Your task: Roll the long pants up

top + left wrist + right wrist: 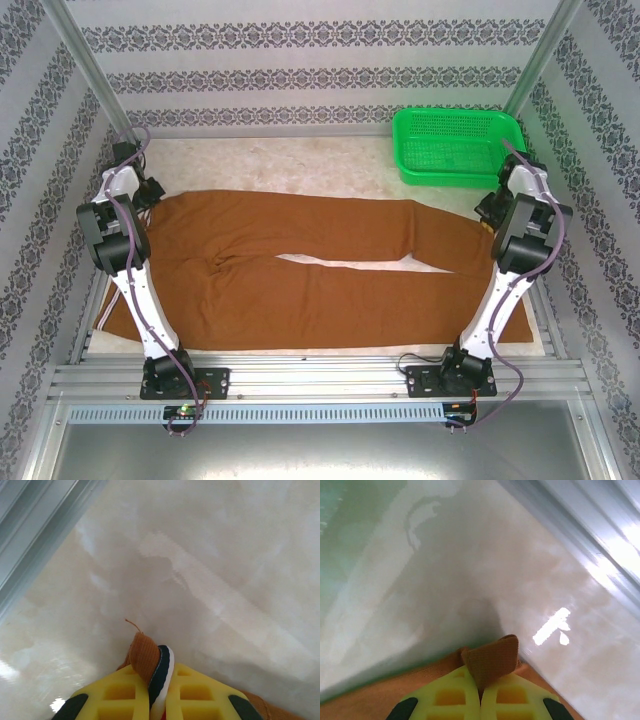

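Looking down from above, the long pants (300, 300) lie spread flat across the pale desk (300, 165), waist end at the left and two legs running to the right with a thin gap between them. The left arm (125, 250) reaches to the far left corner of the cloth, and the right arm (515, 245) reaches to the far right end of the upper leg. A green basket (455, 172) sits at the far right corner of the desk, apart from the pants, its mesh floor in plain sight.

Left wrist view: the left jaws are pressed together on a small raised fold of the rust-brown cloth (142, 655). A dark strip with a white and red edge is squeezed beside it between the yellow fingers (115, 697). A loose thread sticks up from the fold. A metal rail (35, 525) crosses the upper left.

Right wrist view: the right jaws are clamped on a folded tip of the brown cloth (492, 662), yellow fingers (447, 697) meeting below it. More cloth lies under them. A metal rail (590, 520) runs along the upper right.
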Controlling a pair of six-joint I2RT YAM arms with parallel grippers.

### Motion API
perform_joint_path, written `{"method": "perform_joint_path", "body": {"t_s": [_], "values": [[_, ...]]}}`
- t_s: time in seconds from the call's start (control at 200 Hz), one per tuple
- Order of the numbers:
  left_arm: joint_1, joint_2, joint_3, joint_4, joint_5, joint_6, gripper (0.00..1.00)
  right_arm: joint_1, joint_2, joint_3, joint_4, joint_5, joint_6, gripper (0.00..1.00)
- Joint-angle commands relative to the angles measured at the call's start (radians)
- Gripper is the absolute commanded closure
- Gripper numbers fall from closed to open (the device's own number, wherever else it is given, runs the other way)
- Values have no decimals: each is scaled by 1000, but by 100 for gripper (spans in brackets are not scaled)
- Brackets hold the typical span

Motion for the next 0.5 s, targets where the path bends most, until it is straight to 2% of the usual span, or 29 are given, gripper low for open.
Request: {"method": "perform_joint_path", "body": {"t_s": [0.0, 0.115, 0.14, 0.155, 0.28, 0.37, 0.495], "values": [[-36, -41, 16, 26, 95, -41, 91, 7, -151, 9, 23, 67, -35, 100], [-36, -78, 8, 51, 108, -68, 86, 0, -208, 18, 55, 68, -52, 100], [-35, -86, 9, 51, 102, -73, 89, -1, -211, 22, 63, 66, -53, 100], [-35, -93, 10, 51, 94, -77, 100, -3, -210, 25, 68, 63, -53, 100], [-36, -125, 55, 24, 9, -91, 100, -28, -155, 98, 76, -1, -23, 100], [-36, -99, 175, -47, -15, -81, 100, -32, -110, 157, 106, -39, 1, 100], [-36, -47, 344, -154, -63, -69, 100, -24, -45, 329, 57, -50, 9, 100]]}}
